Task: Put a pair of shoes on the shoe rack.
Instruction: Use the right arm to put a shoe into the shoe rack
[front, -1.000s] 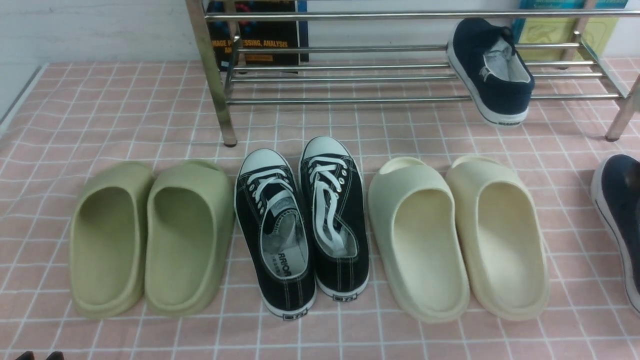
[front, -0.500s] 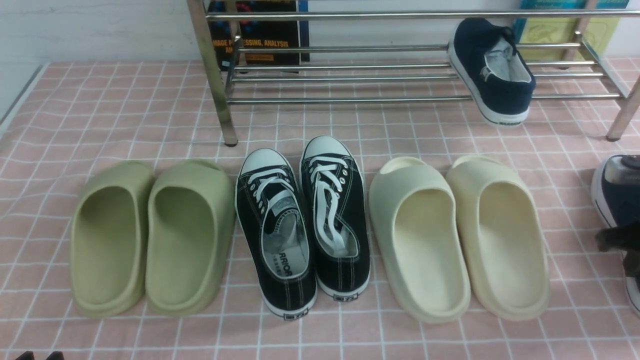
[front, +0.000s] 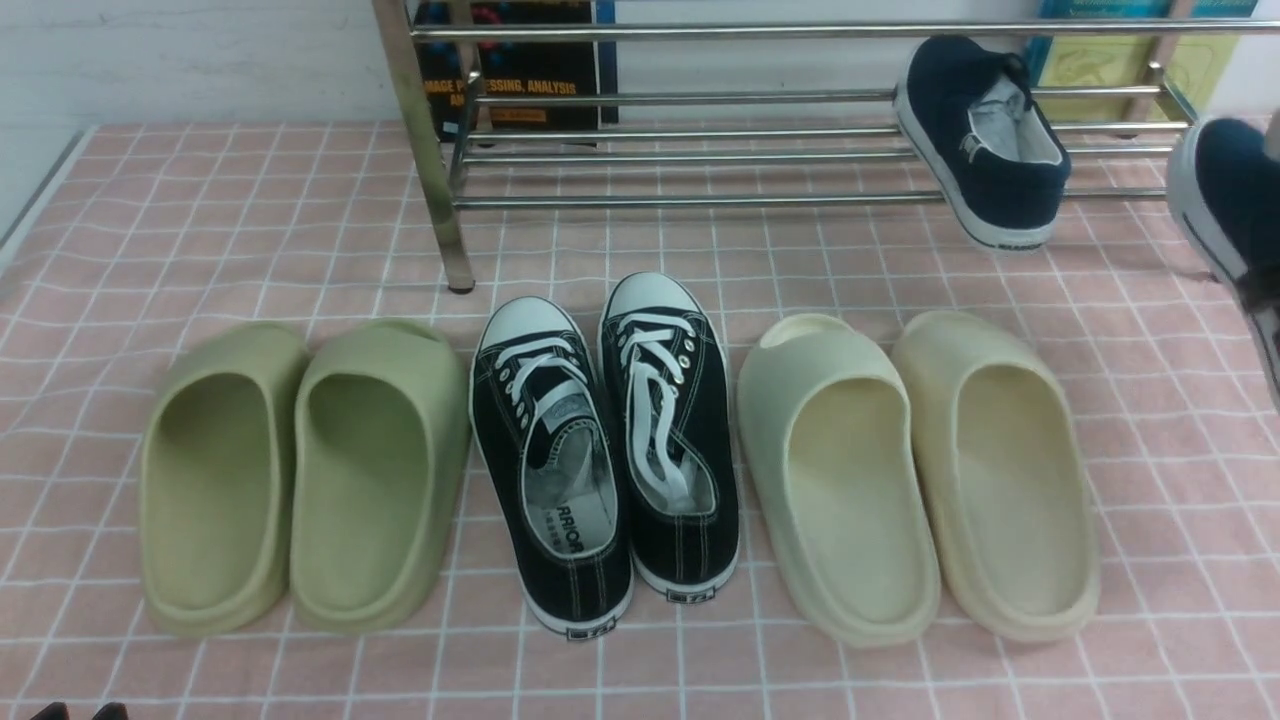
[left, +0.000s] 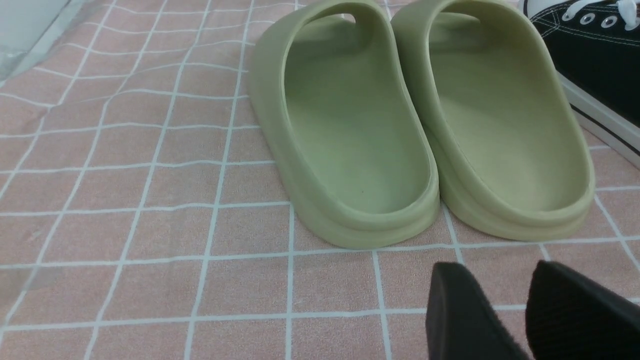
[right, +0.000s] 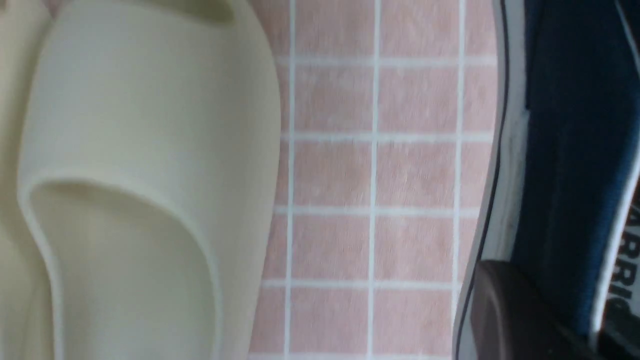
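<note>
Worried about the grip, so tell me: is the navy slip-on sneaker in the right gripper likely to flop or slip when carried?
Probably light: the navy slip-on sneaker hangs tilted from one pinch by the right gripper. Its canvas side likely flexes, so it may swing or sag. The white rubber sole looks stiff, so the shape should mostly hold.

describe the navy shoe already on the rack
Look at the shiny chrome bar rack at the back. Near its right end rests a navy-blue canvas slip-on shoe, heel overhanging the front bar. Its twin shows only partly at the right edge.
</note>
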